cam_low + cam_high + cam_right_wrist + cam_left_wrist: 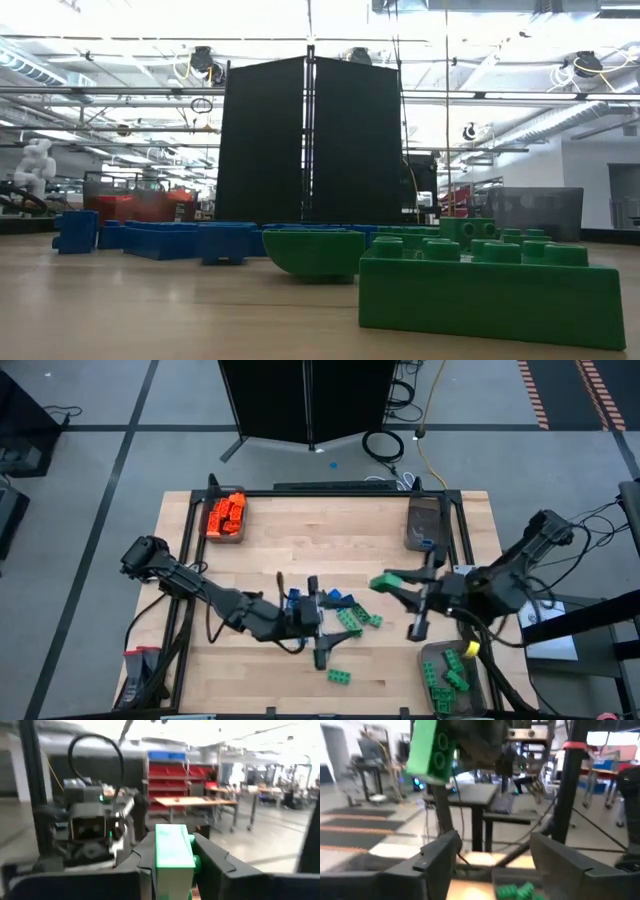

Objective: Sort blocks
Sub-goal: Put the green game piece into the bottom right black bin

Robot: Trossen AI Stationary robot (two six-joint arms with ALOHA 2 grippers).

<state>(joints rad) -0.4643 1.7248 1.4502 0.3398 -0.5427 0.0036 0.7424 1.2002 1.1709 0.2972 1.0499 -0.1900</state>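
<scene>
Blocks lie loose mid-table, light, rigid and slick-sided, so best pinched across flat sides as the right gripper does, shut on a green block above the table, while the left gripper stands open, empty.

Setting: robotics lab or workshop in a large open industrial hall.
- Ceiling: exposed beams, ducts and strip lighting, seen in the low view.
- Floor: grey, marked with dark lines and striped hazard tape.
- Wooden table in a dark metal frame; cables trail beyond its far edge.
- Black panel screen behind the table.
- Red storage bins on shelving; workbenches further off.
</scene>
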